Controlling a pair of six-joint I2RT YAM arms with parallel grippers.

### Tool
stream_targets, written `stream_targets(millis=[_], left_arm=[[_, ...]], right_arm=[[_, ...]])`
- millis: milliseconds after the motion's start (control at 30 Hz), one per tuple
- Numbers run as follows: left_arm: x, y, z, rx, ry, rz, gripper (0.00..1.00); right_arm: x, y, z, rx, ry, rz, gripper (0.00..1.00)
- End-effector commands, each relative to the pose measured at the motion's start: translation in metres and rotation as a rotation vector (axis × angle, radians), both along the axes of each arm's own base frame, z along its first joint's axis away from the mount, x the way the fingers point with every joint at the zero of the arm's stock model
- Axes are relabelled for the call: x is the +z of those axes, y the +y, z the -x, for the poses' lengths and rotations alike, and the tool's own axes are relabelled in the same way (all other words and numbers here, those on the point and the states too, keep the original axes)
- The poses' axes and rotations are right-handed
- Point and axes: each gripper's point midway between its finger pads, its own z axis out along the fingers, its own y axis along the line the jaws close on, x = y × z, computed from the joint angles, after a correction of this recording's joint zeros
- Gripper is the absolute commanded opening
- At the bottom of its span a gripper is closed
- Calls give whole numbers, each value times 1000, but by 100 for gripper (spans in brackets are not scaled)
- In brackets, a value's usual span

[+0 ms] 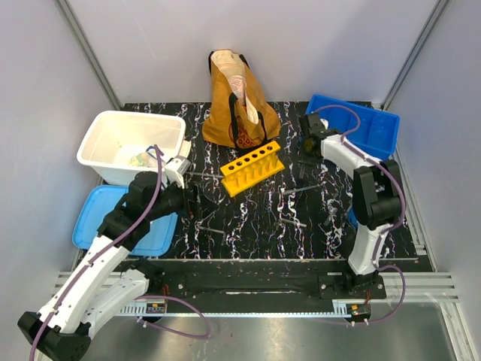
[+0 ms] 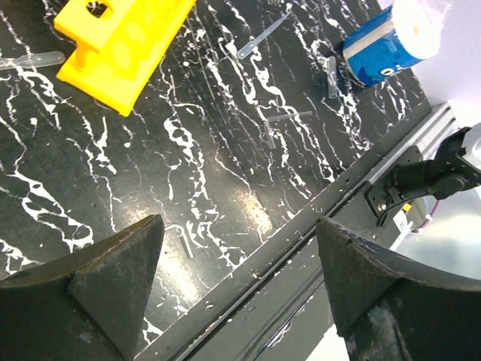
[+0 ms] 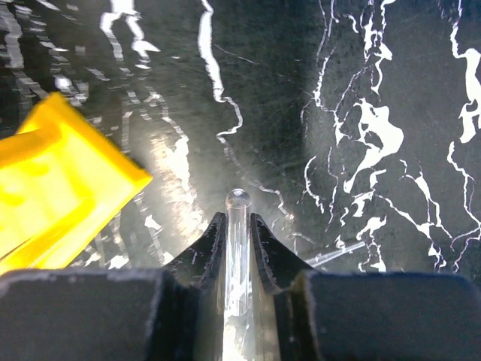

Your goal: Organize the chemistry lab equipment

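Clamping a clear tube point(image 3: 238, 203), the right claw point(image 3: 238, 226) sits beside the yellow rack point(image 3: 60, 180); the left claw point(image 2: 239, 226) gapes near loose tubes point(image 2: 289, 116).

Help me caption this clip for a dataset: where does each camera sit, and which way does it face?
Top: above and behind the robot, looking down on the table, yellow rack and brown bag; left arm and right arm show.
Left wrist: on the left arm, looking slantwise across the table toward its near rail; left gripper, wide open, at bottom.
Right wrist: on the right arm, looking down at the table; right gripper closed on a clear tube.
Shared: the yellow rack shows in all three.
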Motion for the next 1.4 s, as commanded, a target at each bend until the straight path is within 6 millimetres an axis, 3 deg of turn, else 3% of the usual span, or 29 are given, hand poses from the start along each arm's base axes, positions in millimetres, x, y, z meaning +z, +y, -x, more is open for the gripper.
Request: stream_targets(millis=[0, 100, 267, 433, 533, 700, 933, 1267, 1367], left_arm=[[41, -19, -1, -74, -57, 109, 86], [56, -32, -3, -121, -32, 161, 86], [73, -60, -8, -223, 24, 280, 82], [70, -79, -27, -231, 81, 332, 73], [66, -91, -33, -244, 108, 336, 70], [53, -105, -39, -254, 129, 319, 67], [50, -126, -40, -308, 147, 332, 61], [31, -148, -44, -340, 193, 322, 51], [29, -150, -46, -340, 198, 319, 43]], right_arm=[[72, 18, 0, 28, -157, -155, 19], [93, 38, 14, 71, -207, -294, 19], [130, 91, 50, 201, -292, -548, 19], [159, 145, 92, 314, -336, -713, 20], [171, 167, 113, 349, -347, -798, 19], [198, 178, 134, 348, -400, -958, 19], [215, 178, 146, 333, -432, -1064, 20], [213, 182, 153, 339, -423, -1119, 20], [211, 180, 155, 340, -426, -1122, 20]])
